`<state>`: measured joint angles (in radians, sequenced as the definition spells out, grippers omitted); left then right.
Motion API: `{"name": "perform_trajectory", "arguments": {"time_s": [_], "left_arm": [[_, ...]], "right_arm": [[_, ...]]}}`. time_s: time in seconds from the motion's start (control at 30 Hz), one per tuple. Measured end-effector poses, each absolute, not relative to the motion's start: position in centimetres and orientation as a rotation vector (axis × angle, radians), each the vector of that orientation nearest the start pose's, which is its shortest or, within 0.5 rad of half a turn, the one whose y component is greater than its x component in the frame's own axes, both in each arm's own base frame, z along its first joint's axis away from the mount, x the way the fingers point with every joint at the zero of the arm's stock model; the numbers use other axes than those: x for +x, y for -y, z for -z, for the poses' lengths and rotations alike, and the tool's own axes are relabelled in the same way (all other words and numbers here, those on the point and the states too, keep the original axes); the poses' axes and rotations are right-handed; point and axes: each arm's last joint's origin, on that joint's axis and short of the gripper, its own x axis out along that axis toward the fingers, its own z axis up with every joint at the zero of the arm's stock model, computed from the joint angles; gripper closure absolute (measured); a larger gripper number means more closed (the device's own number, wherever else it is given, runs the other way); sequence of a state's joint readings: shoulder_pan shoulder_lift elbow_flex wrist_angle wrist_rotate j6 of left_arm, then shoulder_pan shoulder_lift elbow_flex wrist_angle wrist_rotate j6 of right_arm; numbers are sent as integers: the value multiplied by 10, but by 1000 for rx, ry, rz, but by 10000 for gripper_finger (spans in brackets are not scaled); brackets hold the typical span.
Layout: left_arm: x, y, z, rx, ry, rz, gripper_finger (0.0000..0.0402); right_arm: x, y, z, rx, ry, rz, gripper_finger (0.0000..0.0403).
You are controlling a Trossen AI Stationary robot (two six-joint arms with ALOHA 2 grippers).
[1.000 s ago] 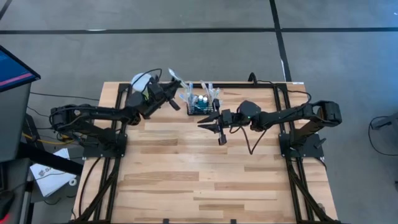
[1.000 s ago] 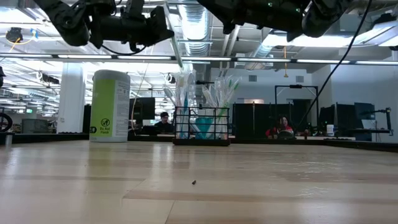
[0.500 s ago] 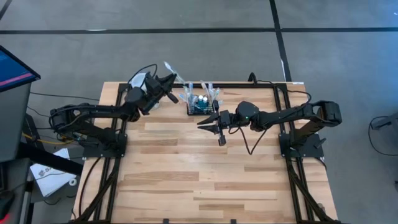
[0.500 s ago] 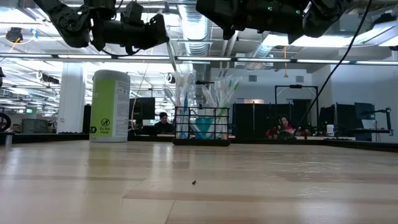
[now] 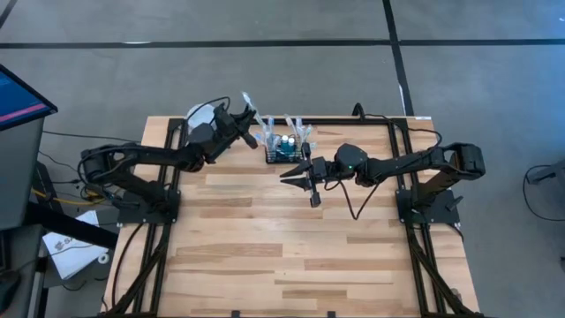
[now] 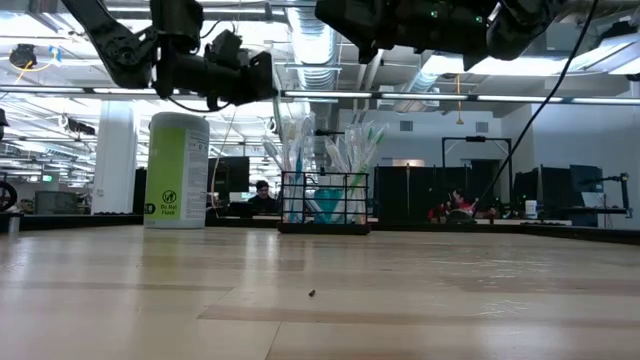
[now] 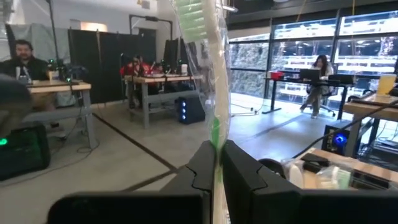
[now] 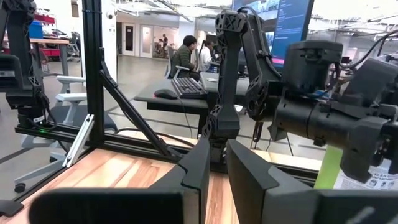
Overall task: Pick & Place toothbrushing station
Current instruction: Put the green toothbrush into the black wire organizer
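The toothbrushing station [image 5: 284, 150] — a black wire-mesh basket with packaged brushes standing in it — sits at the far edge of the wooden surface [image 5: 282, 256], between the two tools. The pale-green cylinder [image 6: 177, 171] (white lid) stands beside it, under the left arm. The left tool [image 5: 244, 116], raised just left of the basket, is clamped on a wrapped toothbrush [image 7: 205, 74]. The right tool [image 5: 298, 176] hovers just in front of the basket, fingers slightly parted — empty.
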<state>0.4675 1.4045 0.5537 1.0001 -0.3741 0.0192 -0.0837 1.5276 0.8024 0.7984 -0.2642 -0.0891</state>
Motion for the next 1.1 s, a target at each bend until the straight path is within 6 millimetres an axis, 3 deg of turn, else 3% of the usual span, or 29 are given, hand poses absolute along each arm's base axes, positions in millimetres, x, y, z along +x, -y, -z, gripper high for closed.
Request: {"name": "perform_trajectory", "arguments": {"time_s": [0.57, 1.1], "left_arm": [[257, -139, -198, -64, 50, -775, 396], [261, -141, -187, -91, 24, -773, 396]], "right_arm": [[327, 20, -255, -99, 67, -178, 355], [327, 20, -255, -99, 67, -178, 355]]}}
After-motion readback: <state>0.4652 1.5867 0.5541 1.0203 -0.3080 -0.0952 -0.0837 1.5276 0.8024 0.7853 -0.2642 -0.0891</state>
